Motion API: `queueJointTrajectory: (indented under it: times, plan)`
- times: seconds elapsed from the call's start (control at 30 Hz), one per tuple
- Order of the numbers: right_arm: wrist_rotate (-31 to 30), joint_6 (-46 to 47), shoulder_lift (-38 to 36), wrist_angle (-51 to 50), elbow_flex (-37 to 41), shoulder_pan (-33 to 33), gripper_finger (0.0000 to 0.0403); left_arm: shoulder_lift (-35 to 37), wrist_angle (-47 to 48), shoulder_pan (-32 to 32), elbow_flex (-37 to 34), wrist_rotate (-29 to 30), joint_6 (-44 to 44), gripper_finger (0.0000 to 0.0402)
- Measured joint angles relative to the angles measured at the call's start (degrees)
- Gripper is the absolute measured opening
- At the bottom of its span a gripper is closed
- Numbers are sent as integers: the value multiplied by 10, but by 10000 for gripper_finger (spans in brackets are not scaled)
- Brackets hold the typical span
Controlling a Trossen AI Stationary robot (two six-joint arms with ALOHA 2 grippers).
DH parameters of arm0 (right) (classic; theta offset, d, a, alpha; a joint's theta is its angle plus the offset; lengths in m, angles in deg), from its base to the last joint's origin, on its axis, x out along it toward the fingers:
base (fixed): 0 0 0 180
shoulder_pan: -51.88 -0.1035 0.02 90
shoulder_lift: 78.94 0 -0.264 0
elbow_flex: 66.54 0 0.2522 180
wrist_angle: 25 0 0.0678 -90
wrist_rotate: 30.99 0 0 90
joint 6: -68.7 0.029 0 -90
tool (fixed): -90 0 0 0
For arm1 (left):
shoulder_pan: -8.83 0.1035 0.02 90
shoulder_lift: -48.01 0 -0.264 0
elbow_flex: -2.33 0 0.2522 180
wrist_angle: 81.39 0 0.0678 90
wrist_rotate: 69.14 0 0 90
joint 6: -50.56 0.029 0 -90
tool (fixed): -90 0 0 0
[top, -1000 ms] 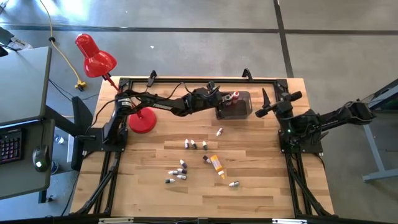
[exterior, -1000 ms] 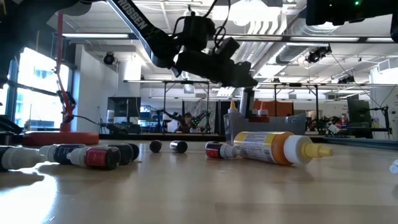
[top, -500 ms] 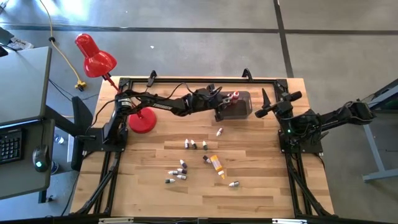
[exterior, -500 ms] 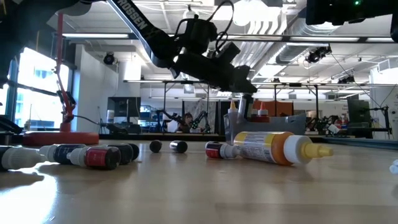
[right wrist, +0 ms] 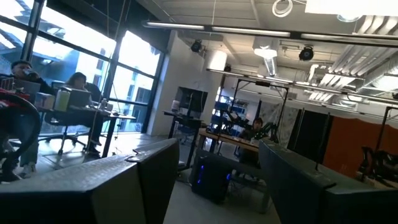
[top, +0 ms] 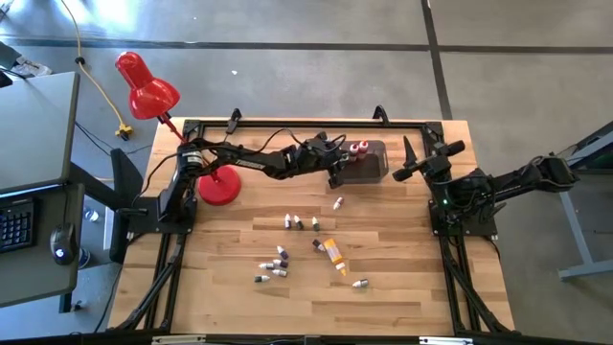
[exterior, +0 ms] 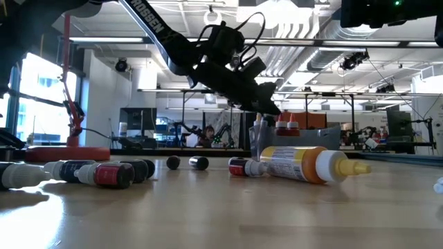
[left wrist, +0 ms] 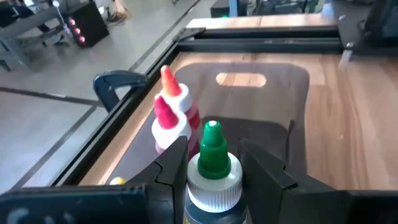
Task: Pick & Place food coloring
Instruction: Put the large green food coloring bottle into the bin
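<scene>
Left gripper [top: 334, 172] sits at upper centre of the high view, at the near-left edge of the grey tub [top: 369, 169]. Jaws closed on a green-capped bottle [left wrist: 212, 167], held upright between the fingers [left wrist: 174, 163]. Two red-capped bottles [left wrist: 171, 115] already stand in the tub's far corner.

Step in hand, as I judge it: placing, with the bottle over the tub but not yet let go.

Next move likely calls for lowering into the free floor of the tub, clear of the standing pair, then spreading the jaws.

Loose bottles [top: 278, 261] lie scattered on the tabletop [top: 402, 278] at lower centre, a yellow bottle [top: 333, 254] among them.

Right gripper [top: 414, 158] waits at upper right, jaws wide and empty.
</scene>
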Motion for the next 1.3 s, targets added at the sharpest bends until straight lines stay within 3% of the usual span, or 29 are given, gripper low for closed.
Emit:
queueJointTrajectory:
  times: [0.2,0.67,1.3]
  plan:
    - [0,1,0,0,0,0,215,-17,-9,0,-1,4,-19,122]
    - [1,0,0,0,0,0,216,-37,-152,-3,0,-2,-22,126]
    - [2,5,0,0,0,0,216,-37,-136,13,0,8,3,127]
